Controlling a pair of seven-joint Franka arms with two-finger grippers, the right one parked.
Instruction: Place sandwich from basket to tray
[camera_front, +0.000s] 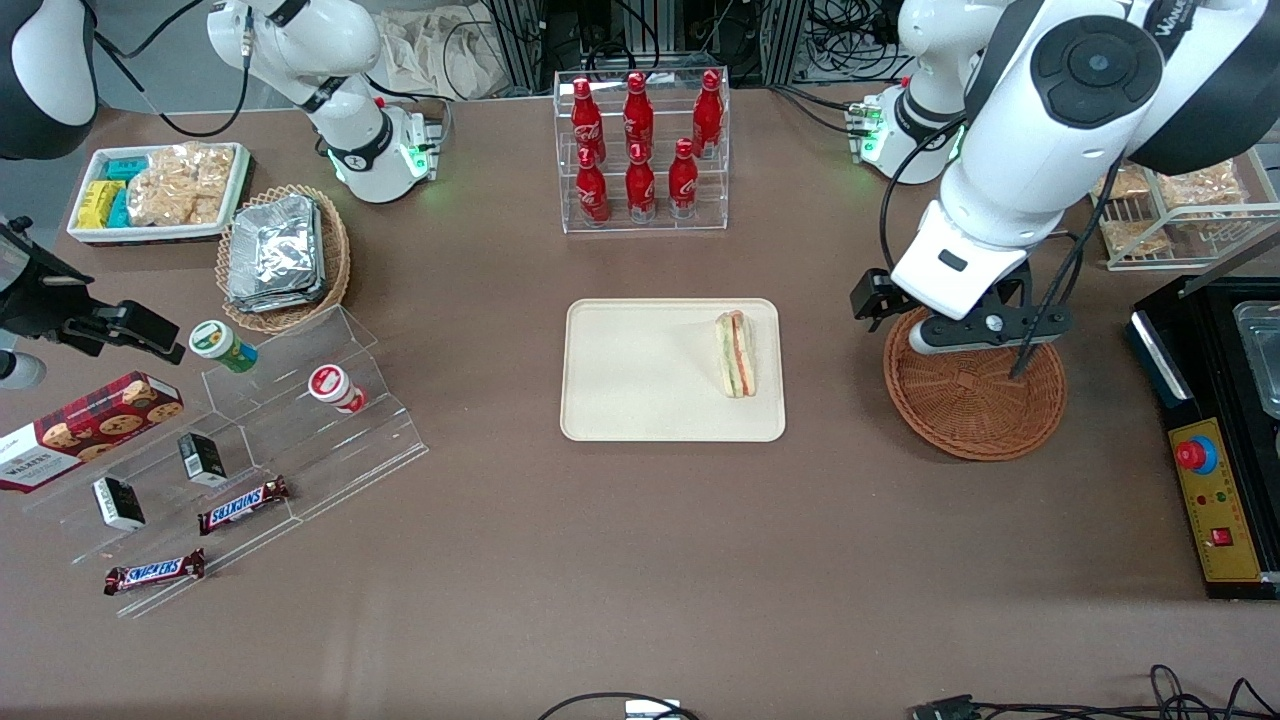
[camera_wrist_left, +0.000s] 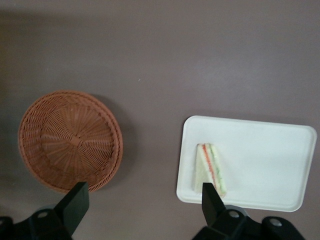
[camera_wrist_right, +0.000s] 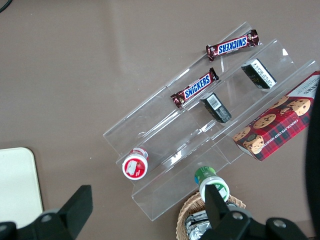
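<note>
Sandwich (camera_front: 735, 353) lies on its side on the tray (camera_front: 640, 385), at the tray end nearer the working arm, long cut edge with green and red-orange layers facing up; it touches only the tray floor, just inside the rim. In the wrist view the sandwich (camera_wrist_left: 210, 170) sits at the tray (camera_wrist_left: 265, 155) end nearest the basket (camera_wrist_left: 70, 140). Basket (camera_front: 975, 400) rests on the brown bench (camera_front: 620, 560) beside the tray, toward the working arm's end, apart from the tray, nothing in it. End effector (camera_front: 975, 335) hangs above the basket's rim farther from the front camera. End effector (camera_wrist_left: 142, 202) fingers spread wide apart, gripping nothing; one fingertip (camera_wrist_left: 77, 197) shows over the basket edge, the other over the sandwich's tip.
</note>
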